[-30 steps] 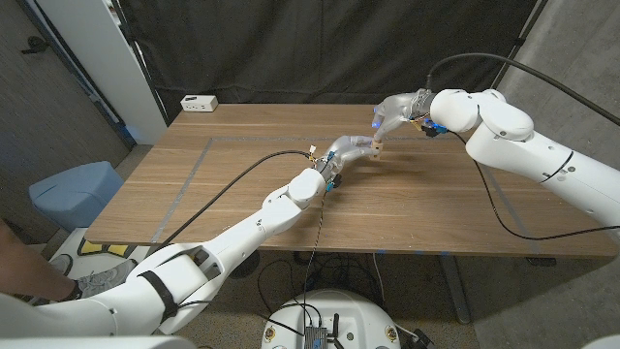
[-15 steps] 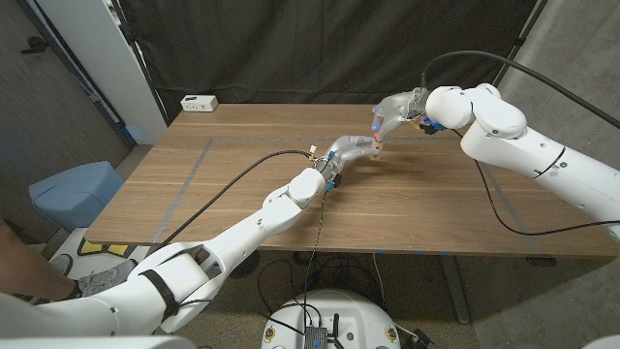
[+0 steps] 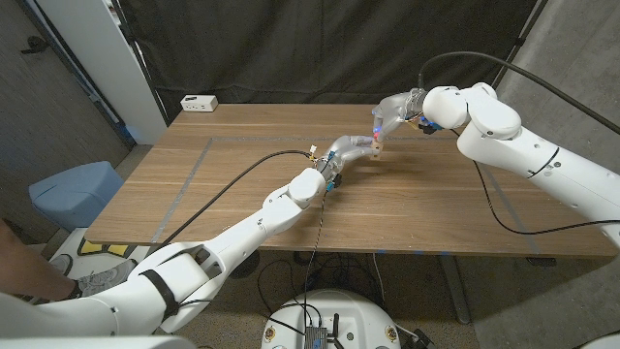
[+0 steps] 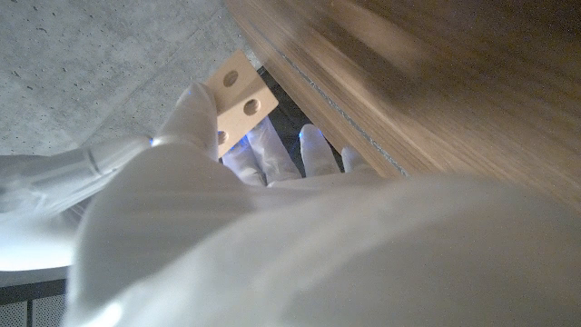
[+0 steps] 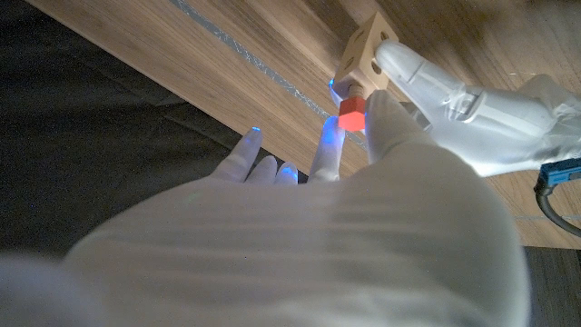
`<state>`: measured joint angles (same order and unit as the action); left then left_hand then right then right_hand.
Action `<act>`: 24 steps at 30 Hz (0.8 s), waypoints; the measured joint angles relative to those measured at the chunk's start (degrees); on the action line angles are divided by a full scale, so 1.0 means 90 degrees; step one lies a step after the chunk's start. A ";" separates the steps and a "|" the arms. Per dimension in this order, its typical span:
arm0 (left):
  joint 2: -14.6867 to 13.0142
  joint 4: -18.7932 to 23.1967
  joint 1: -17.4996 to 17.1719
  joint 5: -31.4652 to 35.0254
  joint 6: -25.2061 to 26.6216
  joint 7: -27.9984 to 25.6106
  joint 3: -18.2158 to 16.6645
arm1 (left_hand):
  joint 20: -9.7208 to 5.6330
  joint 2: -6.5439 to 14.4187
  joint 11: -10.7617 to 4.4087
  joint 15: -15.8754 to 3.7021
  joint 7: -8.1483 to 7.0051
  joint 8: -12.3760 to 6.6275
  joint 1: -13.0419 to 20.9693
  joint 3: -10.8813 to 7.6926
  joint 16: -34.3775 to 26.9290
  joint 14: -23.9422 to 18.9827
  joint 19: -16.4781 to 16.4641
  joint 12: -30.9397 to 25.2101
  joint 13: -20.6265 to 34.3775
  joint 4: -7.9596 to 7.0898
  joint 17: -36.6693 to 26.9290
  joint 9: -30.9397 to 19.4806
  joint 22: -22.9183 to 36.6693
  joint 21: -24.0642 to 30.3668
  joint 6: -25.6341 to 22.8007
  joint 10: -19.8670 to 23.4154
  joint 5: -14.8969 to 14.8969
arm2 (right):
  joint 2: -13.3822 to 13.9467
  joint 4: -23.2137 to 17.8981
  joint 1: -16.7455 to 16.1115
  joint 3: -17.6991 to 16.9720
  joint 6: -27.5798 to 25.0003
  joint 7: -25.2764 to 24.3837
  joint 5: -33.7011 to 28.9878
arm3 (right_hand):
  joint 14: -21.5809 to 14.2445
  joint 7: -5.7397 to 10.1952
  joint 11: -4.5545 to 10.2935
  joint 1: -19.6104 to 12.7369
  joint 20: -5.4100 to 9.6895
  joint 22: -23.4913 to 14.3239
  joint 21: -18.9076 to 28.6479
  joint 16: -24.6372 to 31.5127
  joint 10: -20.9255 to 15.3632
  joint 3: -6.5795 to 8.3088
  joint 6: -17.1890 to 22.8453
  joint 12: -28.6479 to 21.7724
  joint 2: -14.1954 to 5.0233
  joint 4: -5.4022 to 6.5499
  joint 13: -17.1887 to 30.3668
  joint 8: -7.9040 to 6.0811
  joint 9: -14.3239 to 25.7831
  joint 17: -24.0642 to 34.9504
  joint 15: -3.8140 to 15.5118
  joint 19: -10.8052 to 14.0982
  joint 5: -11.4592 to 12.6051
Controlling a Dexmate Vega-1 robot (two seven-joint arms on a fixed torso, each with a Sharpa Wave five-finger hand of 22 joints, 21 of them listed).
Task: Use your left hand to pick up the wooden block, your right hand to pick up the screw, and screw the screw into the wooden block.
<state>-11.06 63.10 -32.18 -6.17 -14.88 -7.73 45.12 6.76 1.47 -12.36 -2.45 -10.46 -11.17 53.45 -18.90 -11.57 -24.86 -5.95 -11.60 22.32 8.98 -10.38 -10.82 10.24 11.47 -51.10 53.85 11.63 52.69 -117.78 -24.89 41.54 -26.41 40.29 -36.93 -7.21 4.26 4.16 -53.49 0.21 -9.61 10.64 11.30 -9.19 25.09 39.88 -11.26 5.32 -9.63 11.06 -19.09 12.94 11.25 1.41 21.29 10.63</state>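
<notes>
**Screw meets block, cross-threading risk**

Left hand [image 3: 351, 150] grips the wooden block [image 3: 377, 146] above the surface [image 3: 223, 184]. Right hand [image 3: 392, 109] pinches the red-headed screw [image 5: 351, 115] against it. A tilted screw could jam or slip from its fingertips.

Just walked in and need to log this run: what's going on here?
The robot is putting a screw into a wooden block. Its left hand holds the wooden block up over the far part of the table. Its right hand pinches the red-headed screw and has it right at the block, by the right wrist view. How far the screw is in cannot be told.
</notes>
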 measured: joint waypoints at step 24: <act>-0.0015 0.0092 -0.0031 0.0017 0.0071 -0.0015 0.0019 | 0.0000 0.0000 0.0007 0.0000 0.0000 -0.0001 0.0000 0.0000 0.0000 0.0000 0.0000 0.0000 0.0000 0.0000 -0.0001 0.0006 0.0000 0.0000 0.0000 -0.0008 0.0002 | -0.0046 0.0041 -0.0174 -0.0167 0.0077 -0.0090 -0.0090 | -0.0181 -0.0018 0.0018 -0.0049 0.0262 0.0031 0.0048 0.0087 -0.0313 0.0122 0.0474 -0.0046 -0.0050 0.0050 0.0000 -0.0261 0.0058 0.0040 0.0080 0.0173 0.0000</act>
<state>-11.19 63.93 -32.45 -6.01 -14.24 -7.87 45.29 6.76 1.47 -12.30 -2.45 -10.46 -11.17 53.45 -18.90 -11.57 -24.86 -5.95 -11.60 22.32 8.97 -10.39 -10.77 10.24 11.47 -51.11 53.77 11.65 52.28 -117.42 -26.46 40.04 -25.72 39.48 -37.74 -8.84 4.10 4.32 -53.93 2.57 -9.33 11.08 12.09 -12.01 26.18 44.14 -11.67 4.87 -9.17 11.06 -21.43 13.46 11.61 2.13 22.85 10.63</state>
